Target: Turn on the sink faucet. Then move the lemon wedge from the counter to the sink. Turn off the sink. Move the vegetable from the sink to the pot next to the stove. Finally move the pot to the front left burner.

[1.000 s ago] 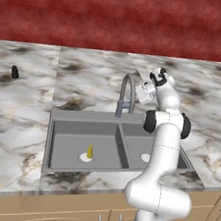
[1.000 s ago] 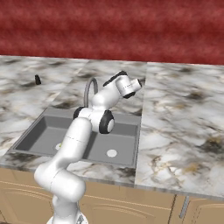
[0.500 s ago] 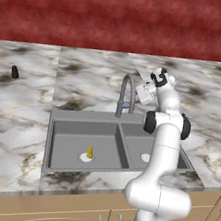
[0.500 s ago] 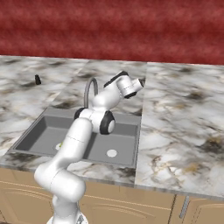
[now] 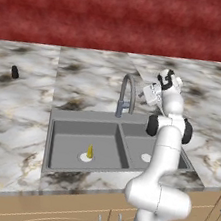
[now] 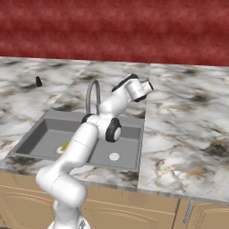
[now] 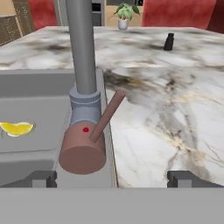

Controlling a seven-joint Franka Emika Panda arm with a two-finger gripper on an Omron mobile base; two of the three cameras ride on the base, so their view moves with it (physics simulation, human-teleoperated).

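The grey metal sink faucet (image 5: 127, 94) arches over the sink (image 5: 75, 123), a matte grey double basin set in the veined marble desk (image 5: 20, 118). Up close, its lever (image 7: 106, 116) is a smooth brownish rod on a round cap marked with a red dot. The gripper (image 7: 112, 178) hangs just beside it, jaws released wide. The glossy yellow lemon wedge (image 5: 90, 151) lies in the left basin.

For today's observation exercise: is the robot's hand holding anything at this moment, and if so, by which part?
Nothing is held. The hand is open, its fingertips apart and empty, facing the sink faucet and its lever.
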